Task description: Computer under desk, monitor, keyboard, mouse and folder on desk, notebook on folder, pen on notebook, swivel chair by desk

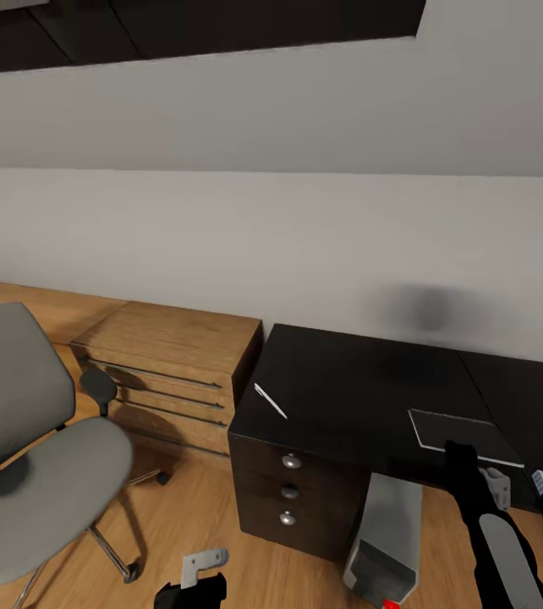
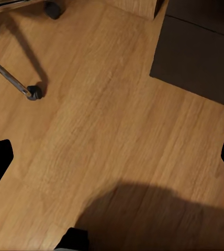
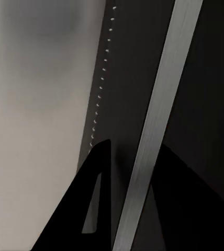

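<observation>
Right tool [image 1: 473, 461] reaches over the glossy black bench [image 1: 348, 381], fingertips at the near edge of the thin dark notebook [image 1: 462, 433]; its opening cannot be told. Silver-grey computer [image 1: 386, 537] stands under the bench. Further left, the thin white pen [image 1: 270, 400] lies apart on the benchtop.

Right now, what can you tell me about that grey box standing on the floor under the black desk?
That is the computer, a small silver-grey tower case that looks like brushed metal. It stands upright on the wood floor, tucked into the opening under the glossy black desk, just beside the desk's drawer block with its three round silver knobs. A tiny red light glows at the bottom of its front. Its upper end goes in under the desk's edge. Nothing rests on it, and neither gripper touches it.
</observation>
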